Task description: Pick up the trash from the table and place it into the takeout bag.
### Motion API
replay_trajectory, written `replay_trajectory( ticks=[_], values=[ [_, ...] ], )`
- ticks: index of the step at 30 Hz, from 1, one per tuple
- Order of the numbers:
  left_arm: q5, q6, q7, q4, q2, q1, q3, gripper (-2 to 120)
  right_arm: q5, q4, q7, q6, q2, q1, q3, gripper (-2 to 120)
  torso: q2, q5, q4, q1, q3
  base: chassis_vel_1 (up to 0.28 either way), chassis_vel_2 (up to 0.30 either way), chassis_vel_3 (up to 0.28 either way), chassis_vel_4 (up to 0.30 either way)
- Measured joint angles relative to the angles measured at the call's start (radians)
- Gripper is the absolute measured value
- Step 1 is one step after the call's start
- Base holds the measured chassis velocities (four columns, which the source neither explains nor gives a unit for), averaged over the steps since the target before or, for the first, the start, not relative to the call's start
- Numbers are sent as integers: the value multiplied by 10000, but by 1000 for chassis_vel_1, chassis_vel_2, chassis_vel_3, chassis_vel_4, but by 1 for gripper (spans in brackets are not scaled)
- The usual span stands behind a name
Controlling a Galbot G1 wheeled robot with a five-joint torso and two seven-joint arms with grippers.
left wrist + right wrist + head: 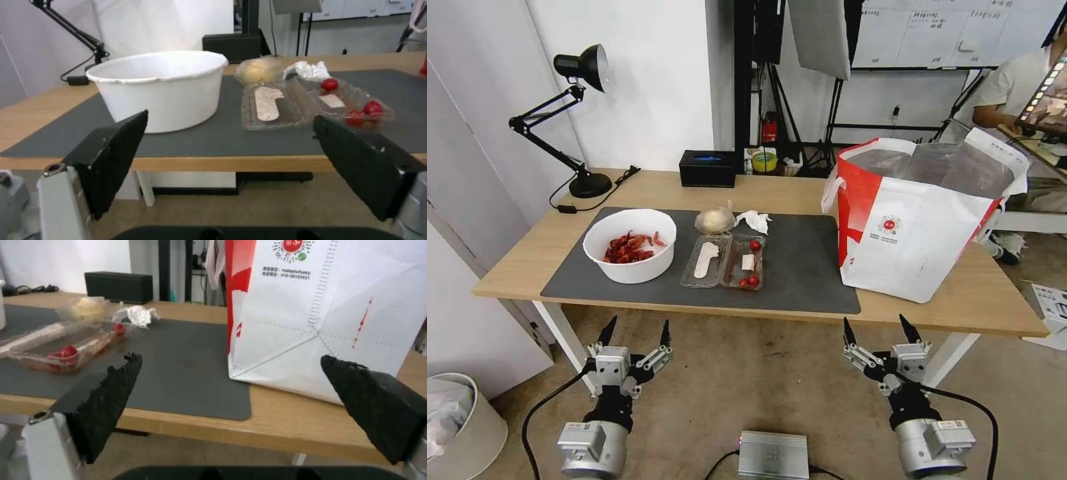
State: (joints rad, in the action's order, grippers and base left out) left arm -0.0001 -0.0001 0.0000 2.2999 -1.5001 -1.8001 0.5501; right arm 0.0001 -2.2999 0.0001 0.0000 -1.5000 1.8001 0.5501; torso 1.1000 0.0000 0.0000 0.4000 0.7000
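Your left gripper [635, 331] is held just off the front edge of the table [954, 303], above the height of its top, in front of the white bowl [630, 244], and its two black fingers [116, 156] are spread wide with nothing between them. Your right gripper [879, 328] is held the same way on the other side, in front of the takeout bag [917, 223], also released and empty. On the dark grey mat [800, 267] you see the bowl on the left, with red crayfish shells [627, 247] inside. Just beside it, toward the middle, the clear clamshell tray [724, 261] lies opened flat, with a few cherry tomatoes [749, 281] in its right half. Behind the tray the small yellowish bag [714, 221] and the white tissue wad [754, 221] lie next to each other. The takeout bag stands upright on the right part of the table, its mouth open so that the silver lining shows, and its left bottom corner rests on the mat. A black box [708, 168] and a black desk lamp [570, 120] stand at the far edge of the table.
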Motion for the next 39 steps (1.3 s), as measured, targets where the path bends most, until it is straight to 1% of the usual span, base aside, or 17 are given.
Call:
replay_trajectory(
  ticks=[25, 28, 29, 30, 31, 32, 33, 34, 35, 38, 39],
  values=[
    [0, 1, 0, 0, 0, 0, 0, 100, 0, -1, 0, 0, 0, 0, 0, 100, 0, 0, 0, 0, 0, 0, 0, 0, 0],
    [-38, 1, -10, 25, -7, 13, -21, 100, -160, -200, -38, 157, 75, 11, -53, 100, -1, 2, 0, 0, 0, 0, 0, 0, 0],
    [-110, -14, -31, 128, -23, 41, -70, 100, -476, -585, -158, 487, 223, 74, -181, 100, -3, 4, -2, 1, 1, 0, 0, 0, 0],
    [-410, -138, -137, 564, -127, 173, -325, 100, -821, -1096, -285, 910, 381, 81, -323, 100, -2, -12, 6, 1, 0, 0, 0, 0, 0],
    [-410, -138, -137, 564, -127, 173, -325, 100, -821, -1096, -285, 910, 381, 81, -323, 100, -2, -12, 6, 1, 0, 0, 0, 0, 0],
    [-620, -258, -206, 908, -200, 282, -501, 100, -914, -1195, -337, 1065, 426, 85, -371, 100, 0, -15, 1, 0, 0, 0, 0, 0, 0],
    [-900, -440, -300, 1384, -299, 424, -737, 100, -963, -1217, -392, 1209, 459, 76, -404, 100, -2, 10, -3, 0, 0, 0, 0, 0, 0],
    [-1091, -546, -352, 1592, -363, 497, -864, 100, -983, -1253, -414, 1301, 479, 45, -404, 100, -1, 10, -3, 0, 0, 0, 0, 0, 0],
    [-1216, -585, -366, 1671, -400, 534, -933, 100, -1001, -1259, -423, 1336, 488, 25, -401, 100, -1, -2, -1, 0, 2, 0, 0, 0, 0],
    [-1276, -604, -362, 1738, -410, 550, -951, 100, -1017, -1240, -419, 1337, 489, -4, -398, 100, -2, 3, -1, 1, 1, 0, 0, 0, 0],
    [-1270, -589, -334, 1737, -403, 521, -961, 100, -1039, -1183, -405, 1335, 486, -5, -399, 100, -2, -3, -1, 1, 1, 0, 0, 0, 0]
  ],
)
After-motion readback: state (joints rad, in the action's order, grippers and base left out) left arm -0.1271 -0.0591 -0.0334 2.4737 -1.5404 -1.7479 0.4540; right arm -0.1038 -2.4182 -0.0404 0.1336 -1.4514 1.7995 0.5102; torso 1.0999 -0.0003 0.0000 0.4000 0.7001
